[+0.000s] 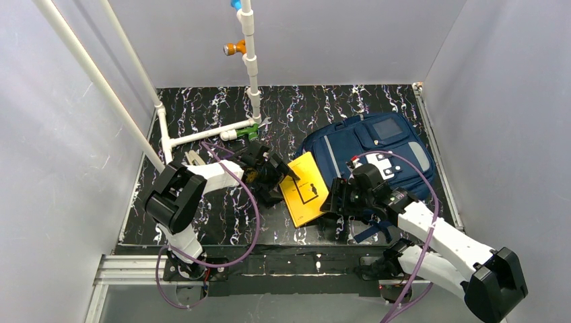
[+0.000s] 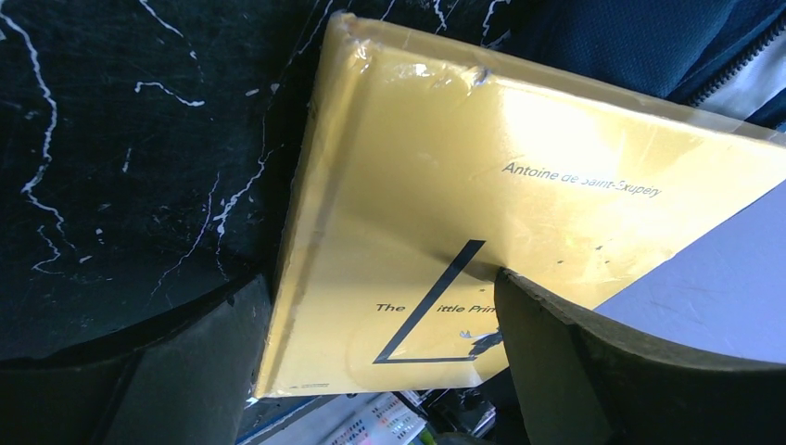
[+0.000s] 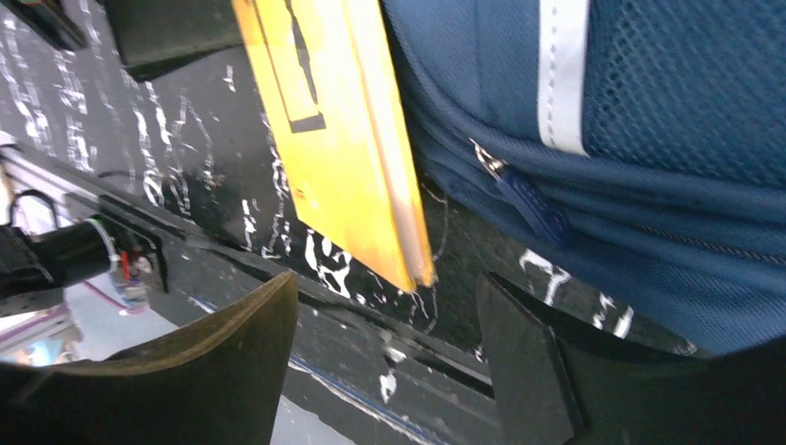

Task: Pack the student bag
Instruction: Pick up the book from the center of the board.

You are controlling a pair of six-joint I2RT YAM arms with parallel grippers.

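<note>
The left gripper (image 2: 380,287) is spread wide, with a corner of the yellow book (image 1: 306,188) between its fingers. The right gripper (image 3: 387,287) is spread wide and holds nothing. The book touches the student bag (image 1: 377,138), which lies flat at the right of the black marbled table (image 1: 202,118). Grey walls (image 1: 60,134) enclose the table.

book title (image 2: 459,311) half hidden behind finger (image 2: 612,371) of left gripper (image 2: 375,287), student bag (image 3: 649,139) cropped
</note>
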